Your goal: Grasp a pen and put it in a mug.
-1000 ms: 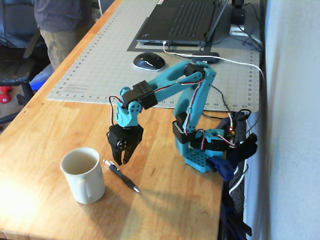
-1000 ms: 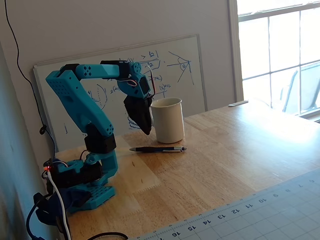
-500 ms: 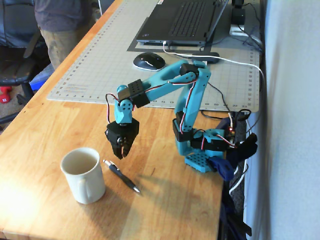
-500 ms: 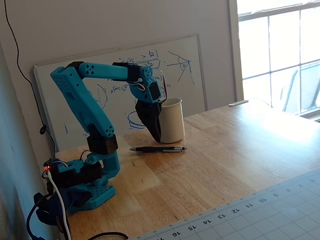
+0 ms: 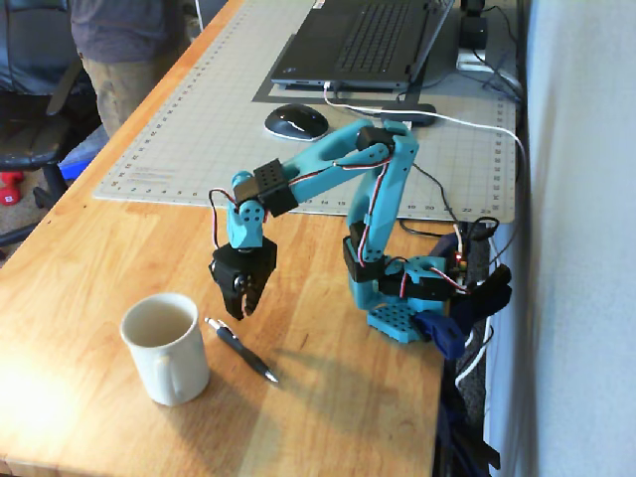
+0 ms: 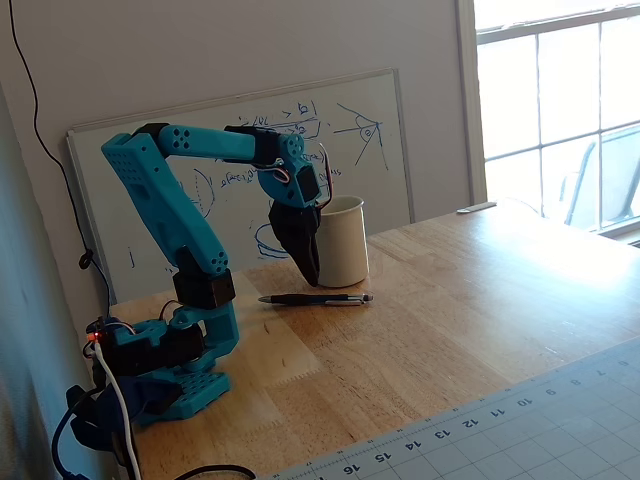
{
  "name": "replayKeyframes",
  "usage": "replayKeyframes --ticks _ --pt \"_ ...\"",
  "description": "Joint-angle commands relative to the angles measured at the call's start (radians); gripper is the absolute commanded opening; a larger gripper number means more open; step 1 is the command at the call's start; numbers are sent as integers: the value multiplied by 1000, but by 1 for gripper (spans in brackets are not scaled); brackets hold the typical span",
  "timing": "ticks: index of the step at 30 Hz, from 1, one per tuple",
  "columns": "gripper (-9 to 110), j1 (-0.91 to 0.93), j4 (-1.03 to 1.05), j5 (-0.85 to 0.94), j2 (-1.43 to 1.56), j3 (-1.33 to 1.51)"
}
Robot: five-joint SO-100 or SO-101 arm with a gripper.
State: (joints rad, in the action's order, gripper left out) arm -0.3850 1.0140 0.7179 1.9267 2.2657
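Observation:
A slim dark pen point(image 5: 241, 350) point(image 6: 315, 298) lies flat on the wooden table. A cream-white mug point(image 5: 165, 348) point(image 6: 342, 240) stands upright beside it, handle toward the camera in a fixed view. My black gripper point(image 5: 241, 312) point(image 6: 308, 281) points down, hovering just above the pen's end nearest the mug. Its fingers are slightly apart with nothing between them, and they touch neither pen nor mug.
A grey cutting mat point(image 5: 199, 119) lies behind the arm and carries a computer mouse point(image 5: 295, 121) and a laptop point(image 5: 368, 40). The arm's base point(image 5: 397, 298) sits at the table's right edge among cables. A whiteboard point(image 6: 350, 130) leans on the wall. A person point(image 5: 119, 50) stands past the table's far left side.
The arm stretched farther out from its base, carrying the gripper a little toward the mug and over the pen. Pen and mug have not moved.

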Motion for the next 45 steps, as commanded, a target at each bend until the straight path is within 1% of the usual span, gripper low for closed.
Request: replayKeyframes --ticks 1,5,10,28,38,45 --pt "13 -8 -14 9 6 -77" --pt "21 -6 -14 9 3 -74" --pt "27 -2 -15 9 -71 -49" --pt "28 -8 -14 9 -213 -43" --pt "26 -8 -14 5 -215 -44" --pt "9 -8 -14 -5 -215 -44"
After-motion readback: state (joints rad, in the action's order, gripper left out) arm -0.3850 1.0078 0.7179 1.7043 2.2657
